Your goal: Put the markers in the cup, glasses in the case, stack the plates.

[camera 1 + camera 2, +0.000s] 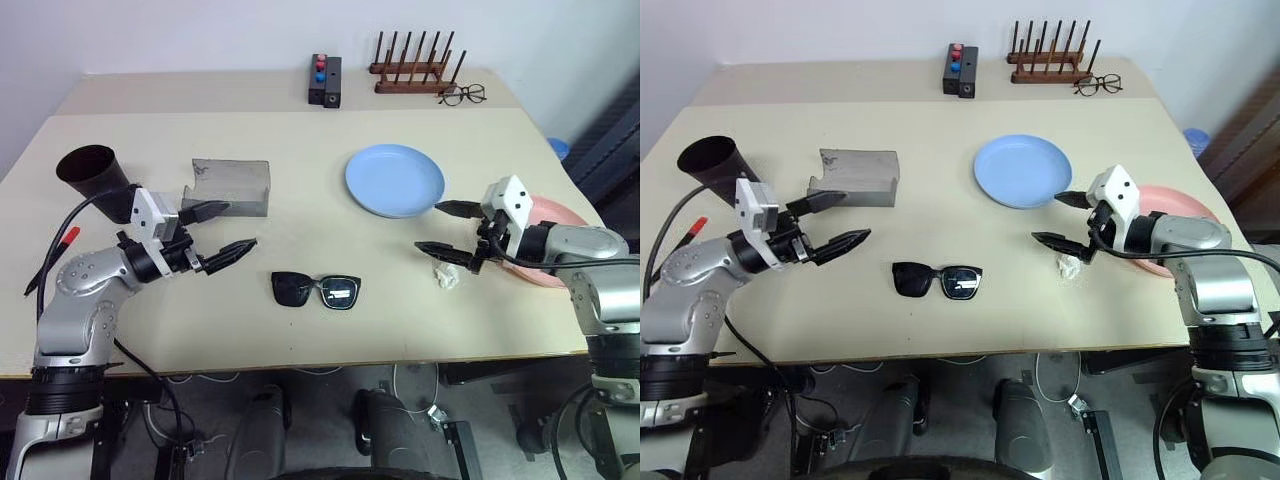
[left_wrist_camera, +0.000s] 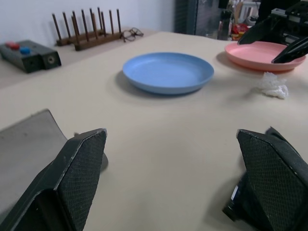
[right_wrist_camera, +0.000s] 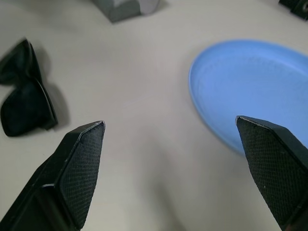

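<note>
1. Sunglasses (image 1: 316, 290) lie near the table's front edge, centre, untouched.
2. Grey case (image 1: 232, 187) sits open left of centre, cup (image 1: 92, 177) upright beside it.
3. Blue plate (image 1: 394, 179) right of centre, pink plate (image 1: 556, 222) far right.
4. Left gripper (image 1: 219, 230) and right gripper (image 1: 446, 230) both spread wide, holding nothing.

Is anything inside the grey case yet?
Nothing shows in the grey case: it stands open on the table, and the part of its inside that shows is bare. The sunglasses lie on the table in front of it. Its lower interior is hidden from view.
</note>
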